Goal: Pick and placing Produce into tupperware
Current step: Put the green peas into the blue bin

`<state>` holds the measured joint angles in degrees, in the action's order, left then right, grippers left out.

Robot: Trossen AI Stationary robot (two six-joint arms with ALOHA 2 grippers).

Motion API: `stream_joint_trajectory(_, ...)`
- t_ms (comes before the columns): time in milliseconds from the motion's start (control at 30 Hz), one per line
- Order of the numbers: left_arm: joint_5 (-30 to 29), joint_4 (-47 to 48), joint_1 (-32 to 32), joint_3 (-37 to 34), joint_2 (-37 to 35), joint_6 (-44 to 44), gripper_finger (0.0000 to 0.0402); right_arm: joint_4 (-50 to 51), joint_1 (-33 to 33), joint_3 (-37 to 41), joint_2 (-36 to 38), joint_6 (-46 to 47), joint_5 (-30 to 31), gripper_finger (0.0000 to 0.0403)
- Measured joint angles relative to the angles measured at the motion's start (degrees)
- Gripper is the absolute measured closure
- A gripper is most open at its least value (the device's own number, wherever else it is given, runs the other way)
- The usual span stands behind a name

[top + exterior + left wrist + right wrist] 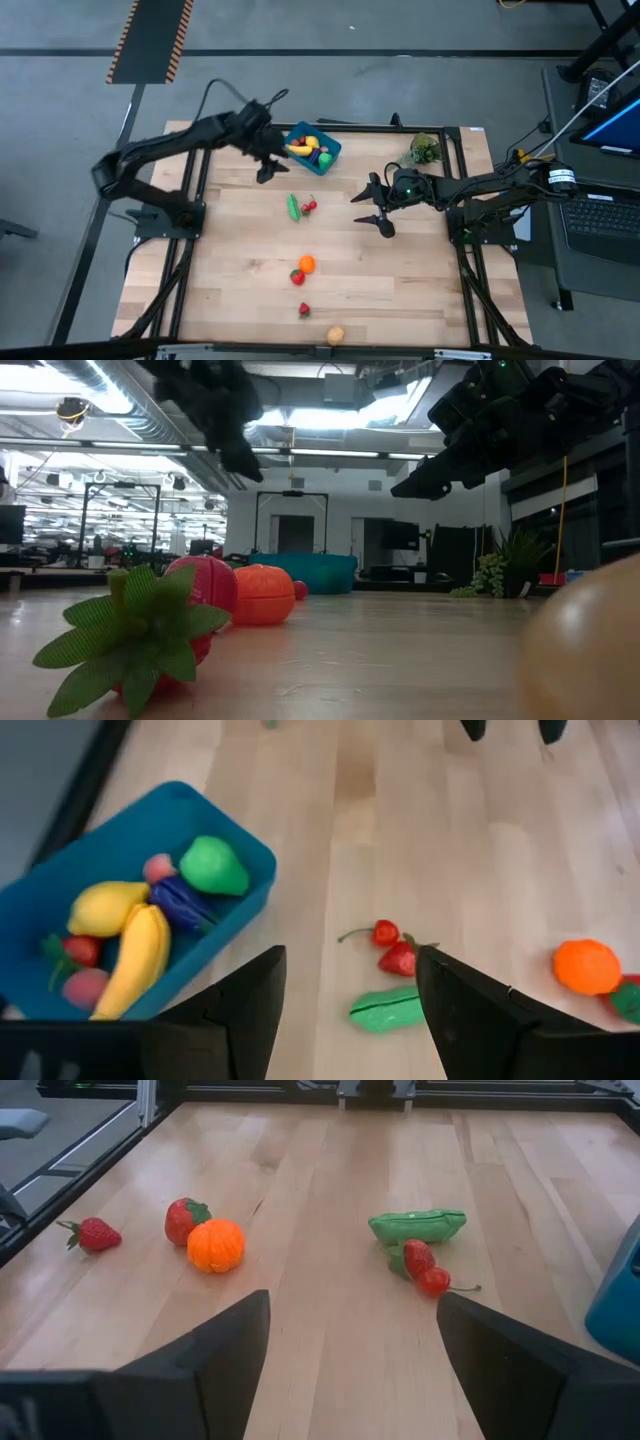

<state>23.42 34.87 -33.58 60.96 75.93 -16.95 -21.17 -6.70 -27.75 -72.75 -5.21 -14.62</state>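
On the table the pea pod [293, 207] looks light, hard and slippery, best pinched across its narrow middle; left end effector [268, 160] half-open, right end effector [378, 210] wide, both empty.

- Low view: tan round fruit [590, 645] at the table's near edge blurred, cut off by the frame.
- Right wrist view: blue container [617, 1295] cut off; only one corner shows.
- Left wrist view: strawberry [628, 998] beside the orange [587, 966] cut off.
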Motion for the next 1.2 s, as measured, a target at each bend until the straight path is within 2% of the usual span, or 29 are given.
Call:
stream_joint_trajectory(267, -3.4, -7.2, 6.8, -12.2, -15.7, 4.2, 0.0185, -1.2, 0.0, 0.0, 0.0, 0.4, 0.0, 0.0114)
stream_joint_trajectory(433, -3.4, -7.5, 10.4, -16.7, -21.1, 4.9, 0.0185, -1.5, 0.0, 0.0, 0.0, 2.2, 0.0, 0.0114)
stream_joint_trajectory(633, -3.4, -7.3, 13.2, -19.2, -21.9, 4.9, 0.0185, -1.5, 0.0, 0.0, 0.0, 3.6, 0.0, 0.0114)
stream_joint_trajectory(1067, -3.5, -7.9, 17.0, -19.3, -20.8, 6.1, 0.0185, -1.5, 0.0, 0.0, 0.0, 6.5, 0.0, 0.0114)
stream_joint_trajectory(1200, -7.6, -9.2, 18.7, -19.3, -20.5, 6.2, 0.0185, -1.5, 0.1, 0.0, 0.0, 6.6, 0.0, 0.0114)
